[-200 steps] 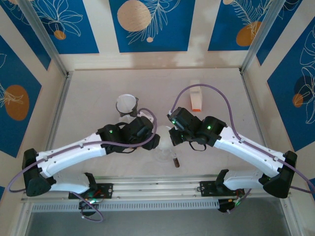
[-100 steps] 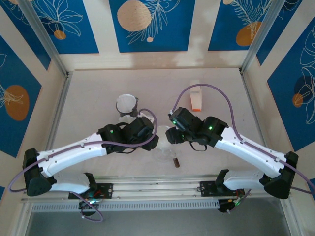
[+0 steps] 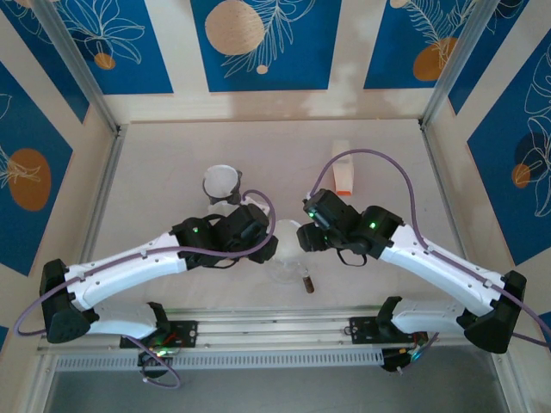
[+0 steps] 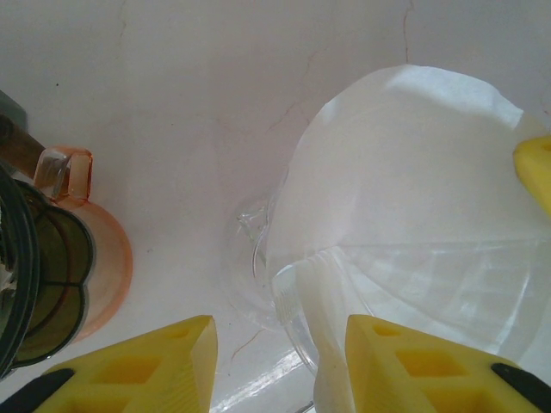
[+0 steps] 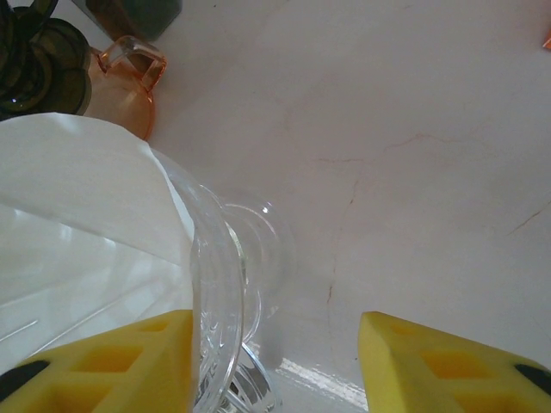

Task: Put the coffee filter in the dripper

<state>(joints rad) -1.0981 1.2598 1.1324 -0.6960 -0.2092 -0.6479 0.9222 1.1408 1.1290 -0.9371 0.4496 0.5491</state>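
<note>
A clear glass dripper stands at the table's near middle, with the white paper coffee filter sitting inside its cone. My left gripper is at its left side. In the left wrist view its jaws are open, and the dripper's rim and the filter's edge lie between them. My right gripper is at the dripper's right side. It is open and holds nothing, its left finger close beside the glass rim and the filter.
A pale cup on a dark base stands behind the left gripper, seen up close as an orange see-through cup beside a dark green object. An orange and white box is at the back right. A small brown item lies near the dripper.
My right gripper has opened, let go of the filter and drawn slightly to the right. The filter stays in the dripper. The left jaws have narrowed a little.
</note>
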